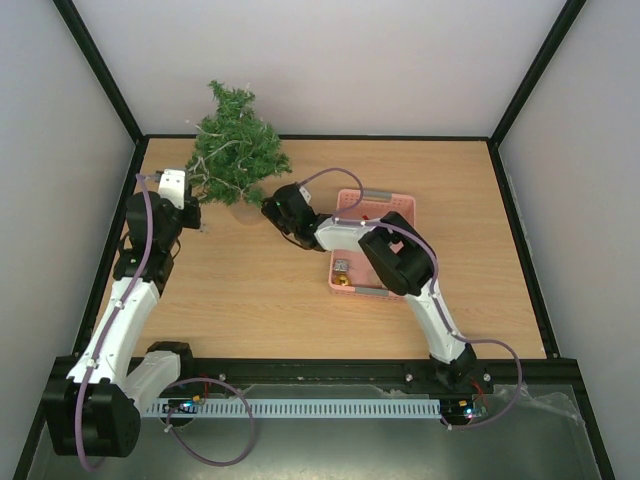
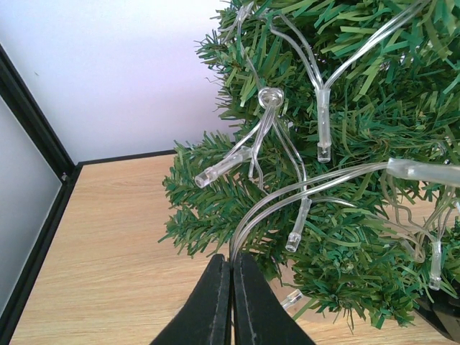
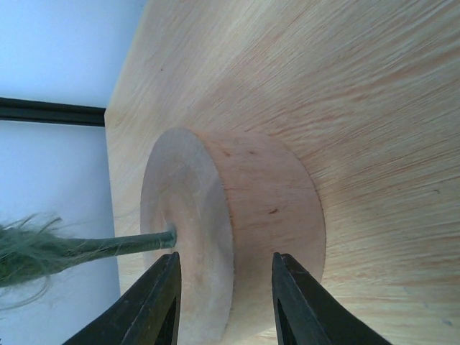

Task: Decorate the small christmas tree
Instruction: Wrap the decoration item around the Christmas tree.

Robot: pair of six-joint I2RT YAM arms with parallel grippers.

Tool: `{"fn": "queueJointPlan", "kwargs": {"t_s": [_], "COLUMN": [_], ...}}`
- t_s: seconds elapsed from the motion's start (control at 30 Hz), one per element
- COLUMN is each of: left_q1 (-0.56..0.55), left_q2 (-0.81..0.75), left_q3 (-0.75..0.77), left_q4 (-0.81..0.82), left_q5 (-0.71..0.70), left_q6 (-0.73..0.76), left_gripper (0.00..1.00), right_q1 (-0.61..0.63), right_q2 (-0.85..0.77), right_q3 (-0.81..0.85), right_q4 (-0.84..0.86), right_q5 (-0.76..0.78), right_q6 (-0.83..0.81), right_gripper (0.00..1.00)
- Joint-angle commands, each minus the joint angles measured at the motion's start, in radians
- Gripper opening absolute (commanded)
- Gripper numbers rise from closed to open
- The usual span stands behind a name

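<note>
The left gripper (image 2: 231, 260) pinched the light string (image 2: 323, 185) at the small christmas tree's (image 1: 238, 150) nine o'clock; the half-open right gripper (image 3: 224, 259) likely needed to steady its wooden base (image 3: 266, 194).

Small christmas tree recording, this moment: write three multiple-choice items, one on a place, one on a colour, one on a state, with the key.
1. Where on the table does the small christmas tree stand?
A) far left corner
B) near right corner
C) middle of the near edge

2. What colour is the plastic basket?
A) blue
B) pink
C) yellow

3. How is the left gripper?
A) wide open above the tree
B) shut on the clear light string
C) shut on the basket

Key:
1 A: the top view shows the tree by the table's far left corner.
2 B: its rim and walls are pink.
3 B: the left wrist view shows the fingers pressed together, with the clear wires running in between their tips.
</note>
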Motion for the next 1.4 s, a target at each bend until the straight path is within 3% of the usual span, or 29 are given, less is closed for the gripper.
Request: {"fn": "queueJointPlan", "kwargs": {"t_s": [0.0, 0.37, 0.83, 1.2, 1.37], "left_q1": [0.005, 0.000, -0.024, -0.033, -0.032], "left_q2": [-0.005, 0.000, 0.066, 0.059, -0.028], "left_q3": [-0.010, -0.001, 0.002, 0.046, 0.045], "left_q4": [0.020, -0.015, -0.041, -0.160, -0.191], "left_q5": [0.009, 0.036, 0.108, 0.198, 0.094], "left_q6": [0.011, 0.025, 0.058, -0.038, -0.183], "left_gripper": [0.02, 0.02, 0.03, 0.35, 0.47], "right_q1": [0.006, -0.027, -0.115, -0.122, -0.121], "right_q2": [0.053, 0.118, 0.159, -0.054, -0.155], "right_q3": [0.059, 0.149, 0.244, 0.073, -0.034], "right_q4": [0.022, -0.077, -0.029, -0.023, -0.011], "right_q5": [0.006, 0.051, -0.020, 0.016, 0.034], "right_q6": [0.023, -0.040, -0.203, -0.306, -0.354], "right_gripper": [0.35, 0.22, 0.22, 0.24, 0.25]}}
